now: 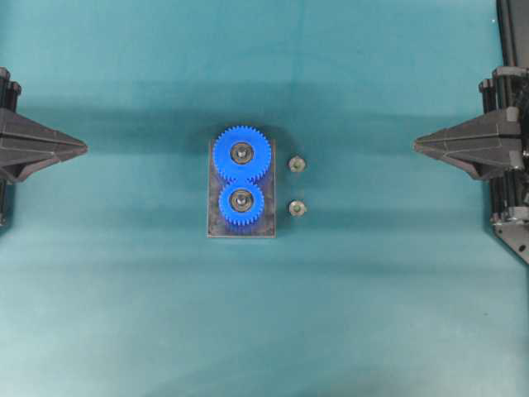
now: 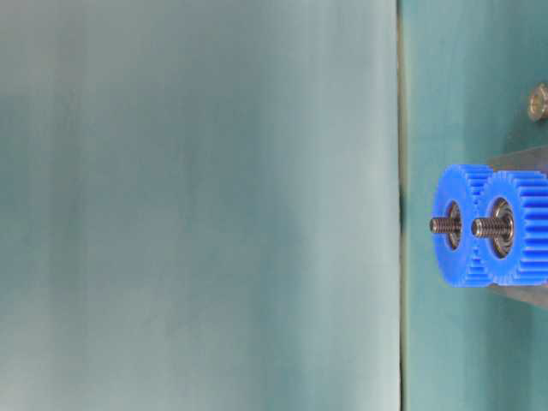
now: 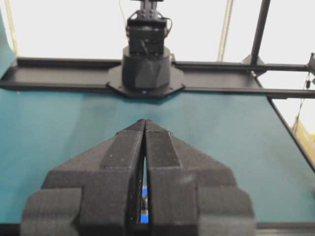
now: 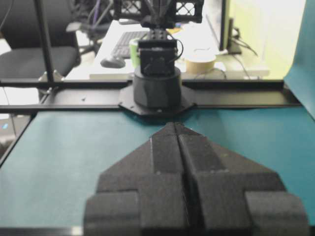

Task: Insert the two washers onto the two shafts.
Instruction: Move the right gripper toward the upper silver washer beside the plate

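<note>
- Right gripper point(image 1: 416, 145): jaws pressed together, holding nothing, parked at the right edge of the table point(image 1: 124, 314), well apart from the parts
- Left gripper point(image 1: 85, 148): likewise closed and empty, at the left edge
- Washers: two small rings, far washer point(image 1: 296, 164) and near washer point(image 1: 297, 208), lying flat just beside the base plate point(image 1: 215, 225)
- Shafts: far shaft point(image 1: 241, 151) and near shaft point(image 1: 240, 198), each standing upright through a blue gear point(image 1: 223, 157)
- Step in hand: none begun; no washer is picked up yet
- Next move, as judged: open one gripper, reach in, pinch a thin washer off the cloth; a precise, low grasp seems needed
</note>
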Controlling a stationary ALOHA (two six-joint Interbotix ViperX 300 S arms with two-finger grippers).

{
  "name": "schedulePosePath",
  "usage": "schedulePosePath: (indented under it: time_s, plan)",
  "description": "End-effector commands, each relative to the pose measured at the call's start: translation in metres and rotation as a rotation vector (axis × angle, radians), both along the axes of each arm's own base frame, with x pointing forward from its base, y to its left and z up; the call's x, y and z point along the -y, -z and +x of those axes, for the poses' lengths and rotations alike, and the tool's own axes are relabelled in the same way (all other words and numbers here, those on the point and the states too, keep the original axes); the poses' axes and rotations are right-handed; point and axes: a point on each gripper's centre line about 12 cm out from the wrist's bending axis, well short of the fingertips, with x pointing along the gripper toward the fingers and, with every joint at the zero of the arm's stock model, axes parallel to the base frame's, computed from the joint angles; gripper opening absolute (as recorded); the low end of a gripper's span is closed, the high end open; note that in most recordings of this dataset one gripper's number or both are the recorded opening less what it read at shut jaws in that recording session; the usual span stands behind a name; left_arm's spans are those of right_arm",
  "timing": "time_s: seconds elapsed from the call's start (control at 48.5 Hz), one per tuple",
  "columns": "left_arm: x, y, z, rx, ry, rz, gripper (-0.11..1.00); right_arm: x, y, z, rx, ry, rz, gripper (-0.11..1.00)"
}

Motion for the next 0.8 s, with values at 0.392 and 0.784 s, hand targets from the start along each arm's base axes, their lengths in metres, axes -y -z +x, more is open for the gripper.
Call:
schedulePosePath:
  time_s: [0.392,0.784]
  plan:
    - [0.007,0.023,0.035,-0.227,0.032,-0.015,0.0,0.017,0.038,0.019,-0.467,0.095,0.193,0.01]
    - [0.004,0.027,0.047,-0.347,0.014,-0.011,0.0,0.04,0.098,0.097,-0.995,0.163,0.23,0.01]
